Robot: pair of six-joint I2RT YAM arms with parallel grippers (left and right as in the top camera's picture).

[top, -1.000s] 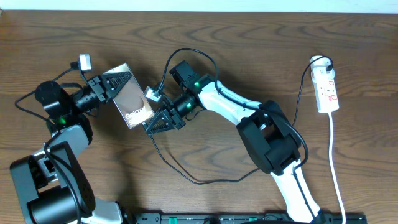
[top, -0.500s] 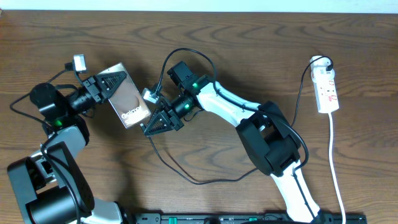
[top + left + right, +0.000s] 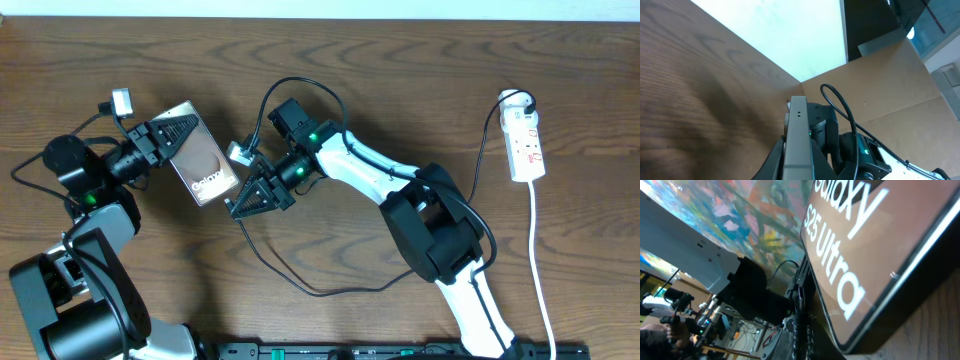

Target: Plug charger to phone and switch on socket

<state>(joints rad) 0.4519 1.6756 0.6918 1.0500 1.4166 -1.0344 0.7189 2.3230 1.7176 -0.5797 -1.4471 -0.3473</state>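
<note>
First, nearest the robot's side of the wooden table (image 3: 420,60): the charger (image 3: 318,293) lies in a slack loop, thin and black, running up toward the right gripper (image 3: 238,207).

Right gripper: well above the table, fingers pointing at the lower-right edge of the phone (image 3: 205,170), just beside it. The cable reaches the fingertip area, but no view shows the plug tip or whether the jaws are closed on anything; cannot tell. Right wrist view: phone (image 3: 865,245) fills the upper right of the frame at very close range, white lettering "Galaxy S25 Ultra" legible, dark rim along its edge.

Phone: left-centre of the table, held tilted, lettered face visible from above. Left gripper (image 3: 180,128) is clamped on its far-left end. Left wrist view shows the phone (image 3: 799,135) edge-on, a thin grey side with two small holes and a finger on each flat face. Beyond that edge is the black body of the right arm, with a green light.

Farther off, the wrist camera's cable arcs over the right arm's wrist.

Socket (image 3: 527,145): far right of the table, well apart from both grippers, lying lengthwise, red switch marks up, a black plug at its far end. Its white cord (image 3: 541,270) runs back toward the near edge.
</note>
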